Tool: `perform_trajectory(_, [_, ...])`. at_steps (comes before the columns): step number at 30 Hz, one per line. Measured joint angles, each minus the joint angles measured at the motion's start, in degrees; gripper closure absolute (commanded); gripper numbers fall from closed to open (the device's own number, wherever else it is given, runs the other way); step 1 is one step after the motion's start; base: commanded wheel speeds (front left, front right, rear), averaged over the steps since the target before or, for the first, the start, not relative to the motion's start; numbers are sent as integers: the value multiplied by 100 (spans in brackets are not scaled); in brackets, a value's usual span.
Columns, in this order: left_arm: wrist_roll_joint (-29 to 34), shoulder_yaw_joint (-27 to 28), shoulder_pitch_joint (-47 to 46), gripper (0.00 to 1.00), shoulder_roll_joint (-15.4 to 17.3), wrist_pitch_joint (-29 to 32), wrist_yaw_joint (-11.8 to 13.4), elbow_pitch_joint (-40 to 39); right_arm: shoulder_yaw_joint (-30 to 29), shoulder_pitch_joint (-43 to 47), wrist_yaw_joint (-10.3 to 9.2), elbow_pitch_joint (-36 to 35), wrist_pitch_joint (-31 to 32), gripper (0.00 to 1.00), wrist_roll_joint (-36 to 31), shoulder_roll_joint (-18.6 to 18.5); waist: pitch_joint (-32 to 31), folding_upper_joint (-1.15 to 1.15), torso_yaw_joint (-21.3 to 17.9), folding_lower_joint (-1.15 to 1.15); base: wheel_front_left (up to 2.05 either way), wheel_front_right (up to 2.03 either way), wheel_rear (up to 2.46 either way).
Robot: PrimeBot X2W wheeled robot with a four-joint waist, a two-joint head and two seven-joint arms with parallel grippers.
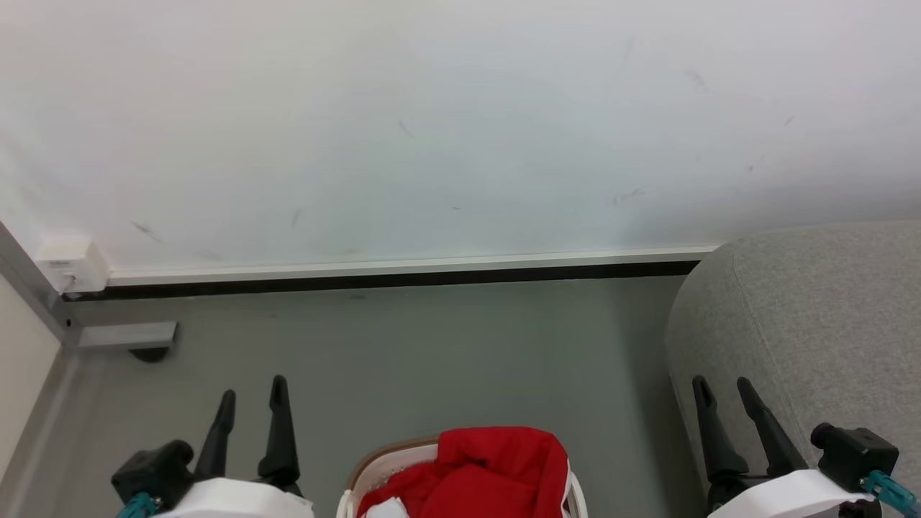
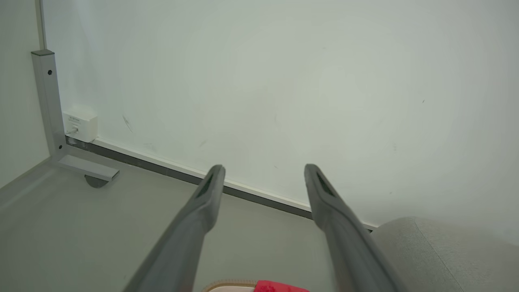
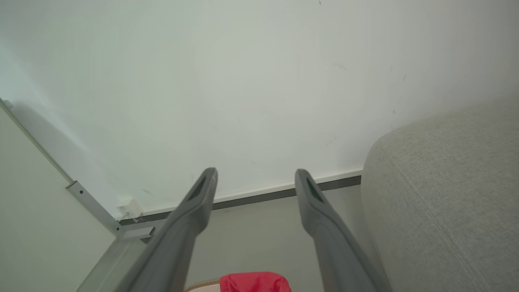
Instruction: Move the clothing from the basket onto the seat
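Bright red clothing (image 1: 482, 471) is heaped in the white basket (image 1: 381, 467) with a brown rim, at the bottom middle of the head view. The light grey seat (image 1: 806, 338) rises at the right, beside the basket. My left gripper (image 1: 252, 392) hangs open at the lower left, apart from the basket and holding nothing. My right gripper (image 1: 723, 388) is open at the lower right, in front of the seat's rounded edge. In the left wrist view the open gripper (image 2: 263, 170) points at the wall, with red clothing (image 2: 279, 287) at the bottom edge. The right wrist view shows its open gripper (image 3: 255, 174), red clothing (image 3: 253, 282) and the seat (image 3: 446, 194).
A white wall (image 1: 432, 129) with a dark skirting strip runs across the back. A small white box (image 1: 68, 262) sits at the left corner by a grey metal post and foot (image 1: 126, 334). Grey floor (image 1: 403, 352) lies between the basket and the wall.
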Motion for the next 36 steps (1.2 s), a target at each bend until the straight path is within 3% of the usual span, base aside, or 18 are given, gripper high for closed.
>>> perform_trajectory(36, [1725, -24, 72, 0, -11, -434, 124, -76, 202, -99, 0, 31, -421, 0, -1408, 48, -88, 0, -102, 0, 0, 0, 0])
